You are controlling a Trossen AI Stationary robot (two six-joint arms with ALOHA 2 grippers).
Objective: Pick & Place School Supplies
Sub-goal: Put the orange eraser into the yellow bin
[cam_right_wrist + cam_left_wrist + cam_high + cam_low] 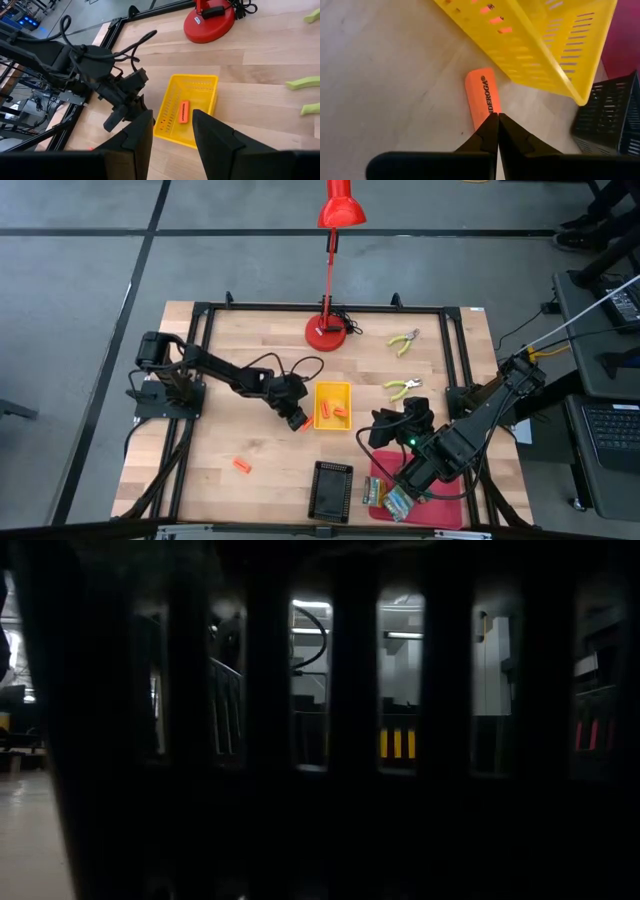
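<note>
Overhead, two pliers (403, 341), three trays (333, 406), left tool (498, 120) closed, right tool (172, 122) open.

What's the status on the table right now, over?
Left gripper shut, tips at orange stick beside yellow tray. Right gripper open, raised. Nothing blocking.

Two black jointed arms trail looped black cables; the right arm (470, 425) shows a green light.

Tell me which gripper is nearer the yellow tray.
Left. The left gripper sits just beside the yellow tray, fingers shut over an orange stick on the table. The right gripper is open, farther off on the tray's other side.
</note>
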